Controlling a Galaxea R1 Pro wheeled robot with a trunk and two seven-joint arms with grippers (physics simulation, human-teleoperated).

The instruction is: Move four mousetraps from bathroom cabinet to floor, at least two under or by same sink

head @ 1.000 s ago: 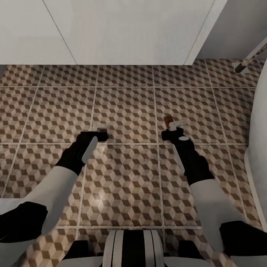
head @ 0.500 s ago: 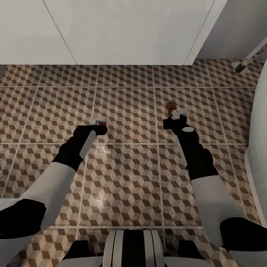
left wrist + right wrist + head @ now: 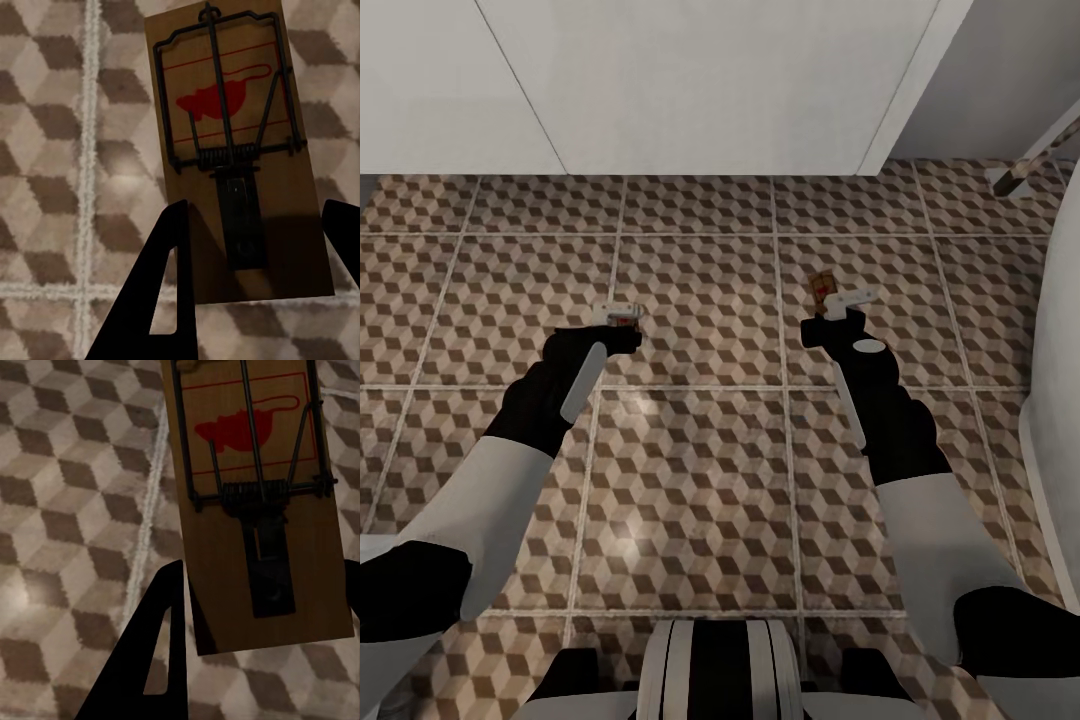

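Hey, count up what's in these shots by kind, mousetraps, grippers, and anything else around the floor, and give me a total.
Mousetraps: 2, one in the left gripper (trap), one in the right gripper (trap)
Grippers: 2
White vanity: 1
Total: 5, all over the tiled floor

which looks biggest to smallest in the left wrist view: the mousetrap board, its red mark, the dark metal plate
1. mousetrap board
2. red mark and dark metal plate: about alike, too close to rank
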